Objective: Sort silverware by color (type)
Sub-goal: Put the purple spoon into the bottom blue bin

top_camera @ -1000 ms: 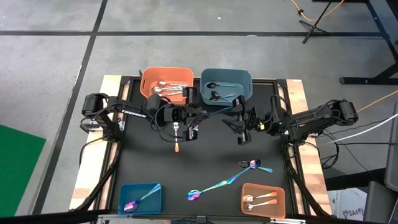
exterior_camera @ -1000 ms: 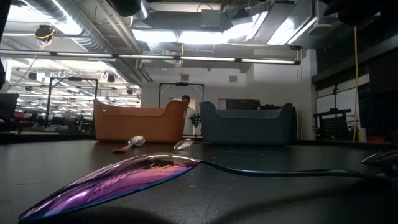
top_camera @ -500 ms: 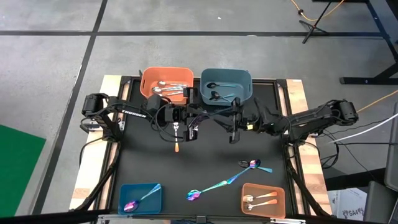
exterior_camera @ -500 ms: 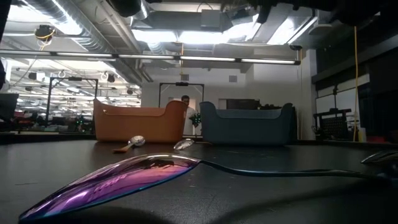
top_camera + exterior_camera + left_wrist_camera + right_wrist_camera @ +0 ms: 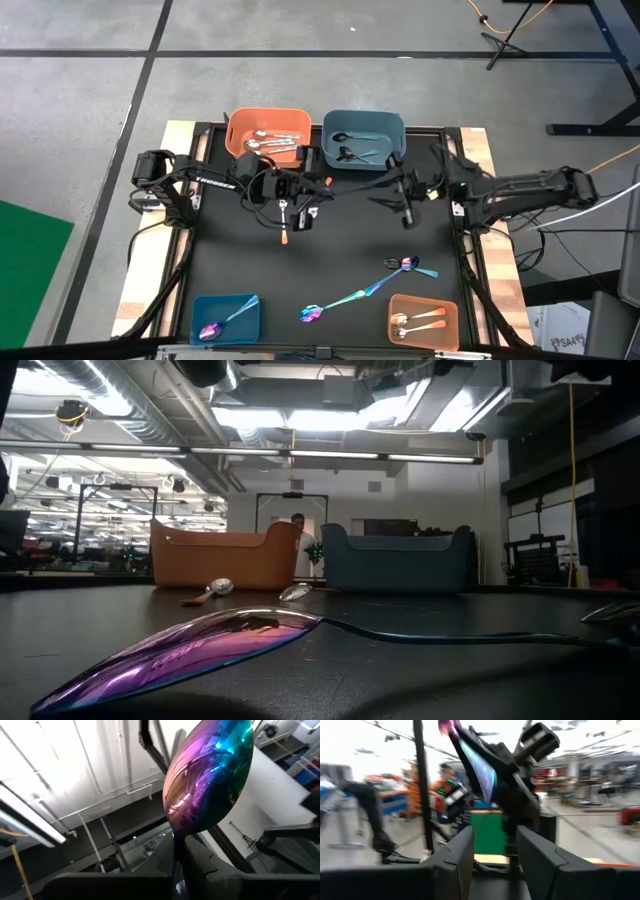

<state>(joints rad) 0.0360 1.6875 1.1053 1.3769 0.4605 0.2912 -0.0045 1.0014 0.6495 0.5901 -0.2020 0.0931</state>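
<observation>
My left gripper [image 5: 312,192] hovers over the table's far middle, shut on an iridescent purple-blue spoon [image 5: 207,775] whose bowl sticks out past the fingers. My right gripper [image 5: 398,203] hangs open and empty a little to its right, facing it; its wrist view shows its own fingers apart [image 5: 495,862] and the held spoon [image 5: 472,765] beyond. An orange-handled spoon [image 5: 284,222] lies on the mat under the left gripper. Two more iridescent spoons [image 5: 405,265] [image 5: 340,299] lie near the front; one fills the low view's foreground [image 5: 200,645]. My left gripper pinches the spoon's neck just below the bowl [image 5: 175,851] between its two fingers [image 5: 200,857]. The rest of the handle sticks out past the fingers. The bowl stands out beyond the fingertips, and the spoon is lifted clear of the table.
At the far edge stand an orange bin [image 5: 240,128] with silver spoons and a blue bin [image 5: 396,128] with black spoons. Near the front, a small blue tray [image 5: 205,305] holds an iridescent spoon and a small orange tray [image 5: 445,308] holds orange-handled spoons.
My right gripper has gone toward my left gripper, then drawn back toward the table's right edge. My left gripper has stayed in place.
</observation>
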